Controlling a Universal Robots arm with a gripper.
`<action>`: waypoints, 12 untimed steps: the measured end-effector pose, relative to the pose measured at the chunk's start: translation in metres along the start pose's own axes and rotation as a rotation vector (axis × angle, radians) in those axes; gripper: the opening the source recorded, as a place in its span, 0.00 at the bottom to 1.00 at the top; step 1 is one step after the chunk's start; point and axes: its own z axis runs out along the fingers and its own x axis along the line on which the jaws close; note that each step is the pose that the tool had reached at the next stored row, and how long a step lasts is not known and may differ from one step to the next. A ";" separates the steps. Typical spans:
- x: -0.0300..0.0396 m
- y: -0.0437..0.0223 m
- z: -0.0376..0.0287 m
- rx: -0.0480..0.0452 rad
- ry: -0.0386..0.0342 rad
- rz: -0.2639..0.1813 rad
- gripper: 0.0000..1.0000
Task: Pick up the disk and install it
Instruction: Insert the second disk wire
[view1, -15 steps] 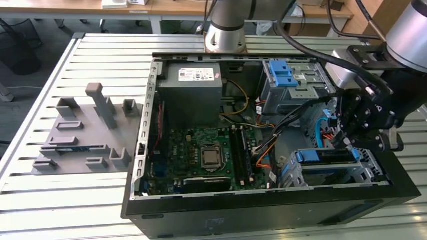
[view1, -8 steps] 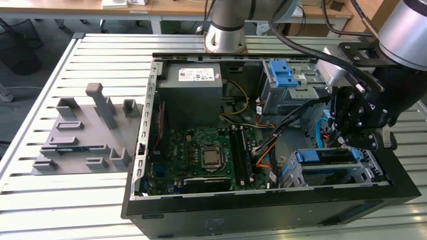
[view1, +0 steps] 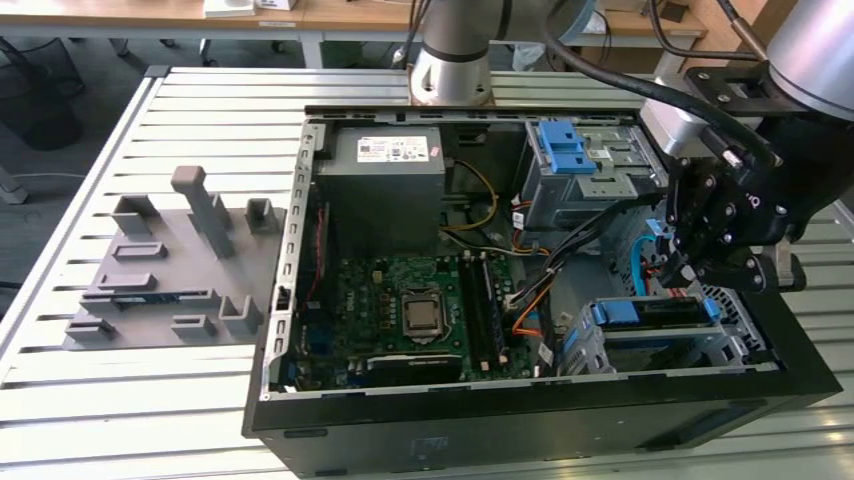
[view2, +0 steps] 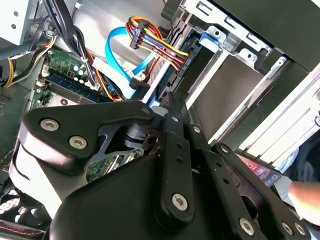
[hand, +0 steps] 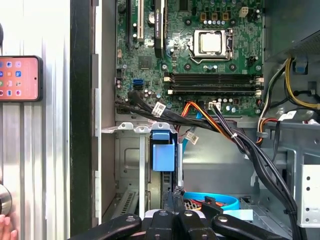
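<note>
Inside the open computer case (view1: 287, 300), at the exterior view's right, the gripper (view1: 694, 268) is hovering just above the disk (view1: 654, 315) seated in its bay; fingers apparently closed and empty. Pressing squarely would seat it best.

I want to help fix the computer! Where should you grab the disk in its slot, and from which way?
Probably by its upward-facing long edge, coming straight down through the open side of the case. The disk seems to stand on edge inside the metal cage, so the walls block its other sides. Its blue rail marks one end; grip nearer the middle.
</note>
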 end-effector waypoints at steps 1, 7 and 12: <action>0.0000 0.0000 0.0000 0.0010 0.0001 0.000 0.11; 0.0000 0.0001 0.0000 0.0019 0.0000 0.000 0.11; 0.0000 0.0011 -0.0002 0.0028 0.0001 0.000 0.11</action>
